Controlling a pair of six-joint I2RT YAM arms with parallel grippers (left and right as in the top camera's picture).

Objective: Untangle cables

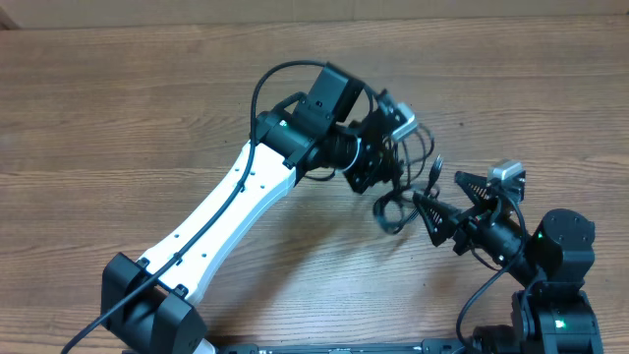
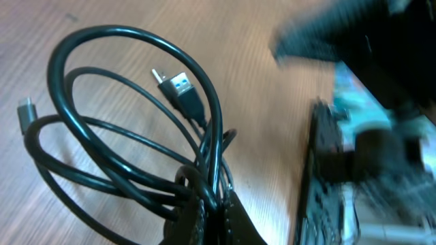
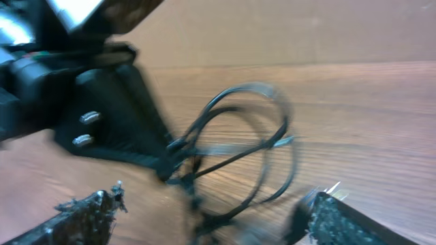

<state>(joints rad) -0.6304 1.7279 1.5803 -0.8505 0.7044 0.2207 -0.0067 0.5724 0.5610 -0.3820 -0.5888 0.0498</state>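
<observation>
Black cables (image 2: 129, 116) fan out in a loose bundle of loops from your left gripper (image 2: 208, 221), and its jaws are closed on them. In the left wrist view the strands gather into one pinch at the bottom centre of the frame. From that pinch the loops spread up and to the left over the wooden table (image 2: 259, 102). You can see a USB plug (image 2: 180, 88) with a silvery tip inside the loops at upper centre, and a smaller plug (image 2: 25, 112) at the far left edge of the bundle.

From overhead, your left arm (image 1: 231, 202) — white with a black wrist — reaches from the lower left of the frame to the centre. The bundle sits just right of its gripper, right of centre. Your right gripper (image 1: 437, 187) sits at the lower right, pointing up and left at the bundle. Its jaws stand wide apart and hold nothing. The fingertips are just beside the lowest loops, but you cannot tell from overhead whether they touch. The right wrist view is blurred — still, it shows the loops in mid-frame beyond the two fingers, with the left gripper's dark body at the left.
</observation>
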